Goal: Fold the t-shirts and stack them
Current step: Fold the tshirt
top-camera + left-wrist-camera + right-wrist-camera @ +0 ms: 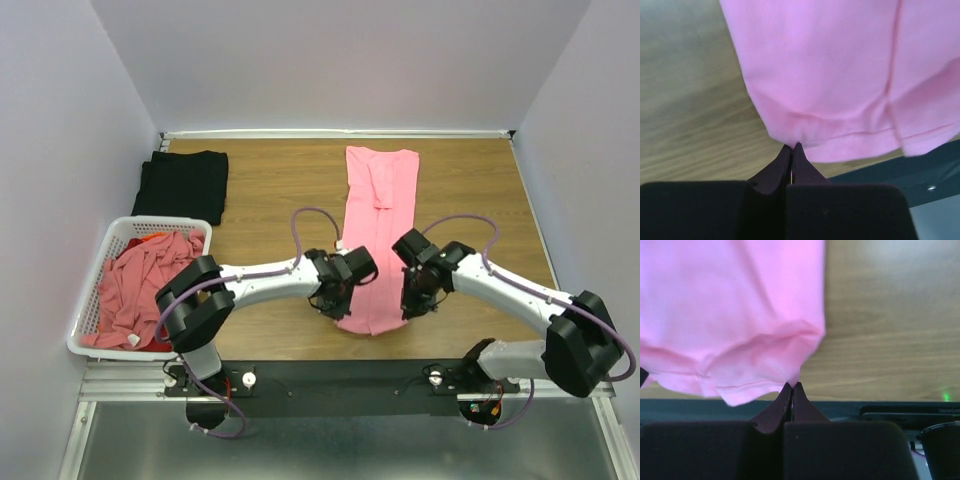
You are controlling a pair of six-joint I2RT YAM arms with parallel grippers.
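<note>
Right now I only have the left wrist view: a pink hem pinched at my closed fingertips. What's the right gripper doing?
Observer: The right gripper is shut on the other near corner of the same pink t-shirt.
Operator: How does the whole shirt lie?
Observer: It is a long narrow strip, folded lengthwise, running from the near edge of the table toward the back wall.
Operator: Is anything else out there?
Observer: A black t-shirt lies folded at the far left corner. In front of it, salmon-pink shirts are heaped in a white basket.
</note>
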